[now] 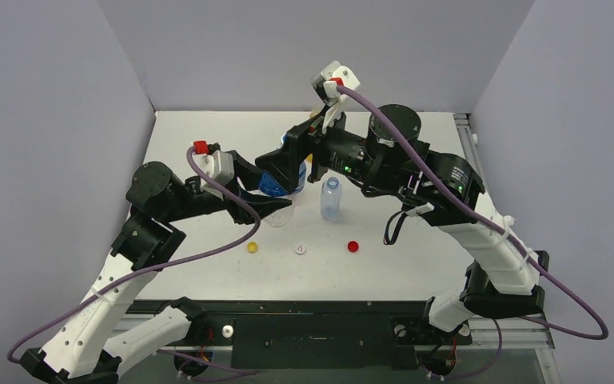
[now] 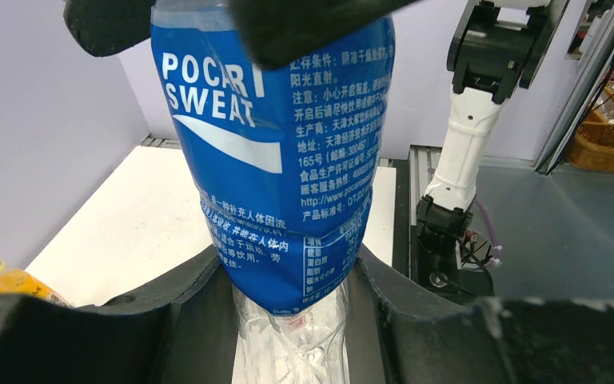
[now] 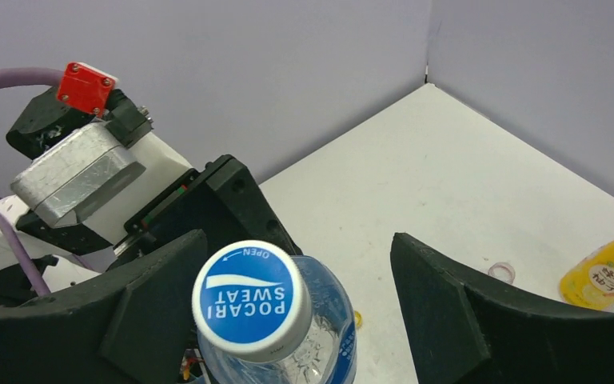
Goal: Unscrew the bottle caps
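The blue-label bottle (image 2: 276,152) is held upright in the air, well above the table, with my left gripper (image 2: 292,276) shut on its lower part. Its white cap with a blue top (image 3: 252,300) is still on the neck. My right gripper (image 3: 300,264) is open around that cap: the cap lies close to the left finger (image 3: 156,304) and well apart from the other. From above, the left gripper (image 1: 276,200) and the right gripper (image 1: 288,156) meet at this bottle (image 1: 274,184). A yellow cap (image 1: 252,247), a white cap (image 1: 301,249) and a red cap (image 1: 352,246) lie loose in front.
A plain clear bottle (image 1: 331,198) without a cap stands just right of the held one. The yellow-orange juice bottle (image 3: 608,276) lies near the back wall, with a small clear ring (image 3: 501,272) beside it. Grey walls close the table on three sides.
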`<control>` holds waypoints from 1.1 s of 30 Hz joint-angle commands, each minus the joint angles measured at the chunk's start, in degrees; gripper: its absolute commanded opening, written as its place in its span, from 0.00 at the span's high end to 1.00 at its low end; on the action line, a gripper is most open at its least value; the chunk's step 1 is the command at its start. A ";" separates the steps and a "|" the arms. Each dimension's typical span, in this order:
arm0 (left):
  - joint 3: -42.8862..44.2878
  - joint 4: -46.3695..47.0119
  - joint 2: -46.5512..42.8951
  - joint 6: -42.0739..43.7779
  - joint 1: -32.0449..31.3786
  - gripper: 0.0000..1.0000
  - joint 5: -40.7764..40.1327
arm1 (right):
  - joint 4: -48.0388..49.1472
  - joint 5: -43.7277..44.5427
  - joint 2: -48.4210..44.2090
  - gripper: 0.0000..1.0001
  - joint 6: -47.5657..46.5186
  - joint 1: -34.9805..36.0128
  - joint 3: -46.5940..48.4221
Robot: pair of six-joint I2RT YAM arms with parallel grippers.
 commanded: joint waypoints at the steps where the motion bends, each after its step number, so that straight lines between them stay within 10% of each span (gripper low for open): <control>1: -0.73 -0.96 -1.38 5.55 0.00 0.81 -1.02 | 2.33 3.25 -2.57 0.21 0.24 -0.13 -0.93; 7: -3.21 -0.67 -2.48 11.08 -0.82 0.81 -6.76 | 3.28 4.30 -3.24 0.26 0.47 -0.13 -1.22; 28: -2.74 0.87 -2.46 6.36 -1.15 0.83 -7.13 | 3.36 3.45 -3.49 1.00 -0.38 0.05 -2.13; 33: -2.35 3.97 -2.00 -3.85 -1.15 0.60 -4.04 | 8.41 1.86 -5.64 1.00 0.24 0.34 -7.32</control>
